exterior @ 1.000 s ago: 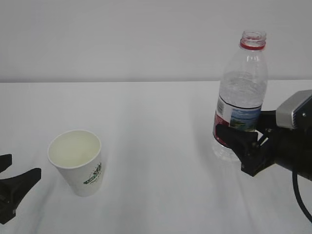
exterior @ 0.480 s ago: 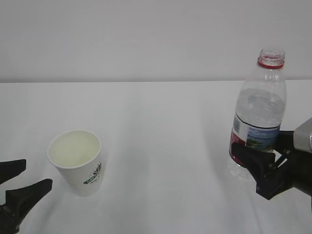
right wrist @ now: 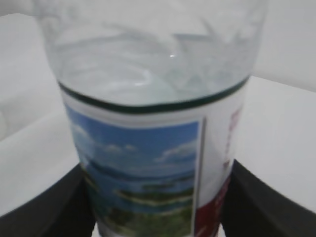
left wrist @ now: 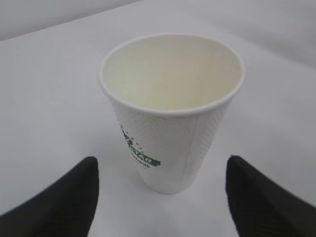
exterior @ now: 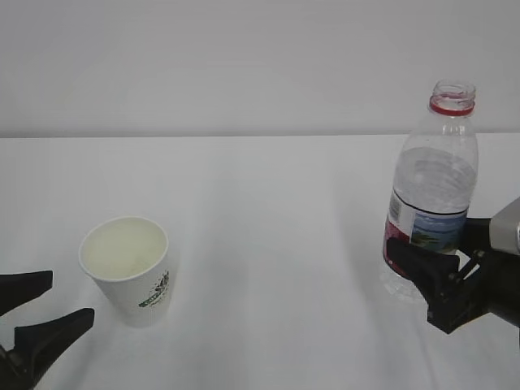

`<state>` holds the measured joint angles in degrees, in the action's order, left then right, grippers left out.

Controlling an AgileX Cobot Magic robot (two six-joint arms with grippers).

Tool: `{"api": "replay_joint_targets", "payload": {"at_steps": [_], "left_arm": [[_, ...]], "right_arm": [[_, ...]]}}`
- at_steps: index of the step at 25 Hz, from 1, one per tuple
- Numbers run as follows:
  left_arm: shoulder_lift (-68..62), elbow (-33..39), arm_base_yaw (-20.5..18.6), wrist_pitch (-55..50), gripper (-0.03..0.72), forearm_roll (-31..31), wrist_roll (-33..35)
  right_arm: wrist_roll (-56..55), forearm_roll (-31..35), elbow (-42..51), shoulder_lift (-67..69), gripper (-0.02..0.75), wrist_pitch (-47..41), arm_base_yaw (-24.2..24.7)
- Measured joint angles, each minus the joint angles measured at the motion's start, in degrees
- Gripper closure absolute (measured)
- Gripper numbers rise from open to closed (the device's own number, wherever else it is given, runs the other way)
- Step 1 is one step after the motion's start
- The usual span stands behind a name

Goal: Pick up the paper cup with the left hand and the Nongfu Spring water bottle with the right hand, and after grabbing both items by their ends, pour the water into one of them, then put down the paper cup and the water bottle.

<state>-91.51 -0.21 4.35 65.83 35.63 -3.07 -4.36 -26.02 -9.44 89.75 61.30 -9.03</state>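
The right black pincer point(exterior: 422, 272) grasps the tall clear plastic bottle point(exterior: 431, 183); the left black pincer point(exterior: 41, 313) is released beside the white tapered paper cup point(exterior: 130, 272).

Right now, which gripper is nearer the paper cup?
Left. The left gripper sits open beside the paper cup; the right gripper is across the table, clamped on the bottle.

White, green-logoed paper cup point(exterior: 127, 268)

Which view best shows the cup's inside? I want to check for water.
The left wrist view: it looks down into the paper cup. The exterior view shows it smaller; the right wrist view shows none of it.
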Motion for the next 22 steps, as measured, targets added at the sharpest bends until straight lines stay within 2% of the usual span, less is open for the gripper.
{"api": "replay_joint_targets", "payload": {"at_steps": [6, 22], "left_arm": [[-3.59, -0.99, 0.0, 0.0, 0.01, 0.26, 0.0], [-8.69, -4.4, 0.0, 0.0, -0.003, 1.96, 0.0]], "right_arm": [[0.0, 0.0, 0.0, 0.0, 0.233, 0.0, 0.0], [0.03, -0.1, 0.09, 0.0, 0.234, 0.0, 0.0]]}}
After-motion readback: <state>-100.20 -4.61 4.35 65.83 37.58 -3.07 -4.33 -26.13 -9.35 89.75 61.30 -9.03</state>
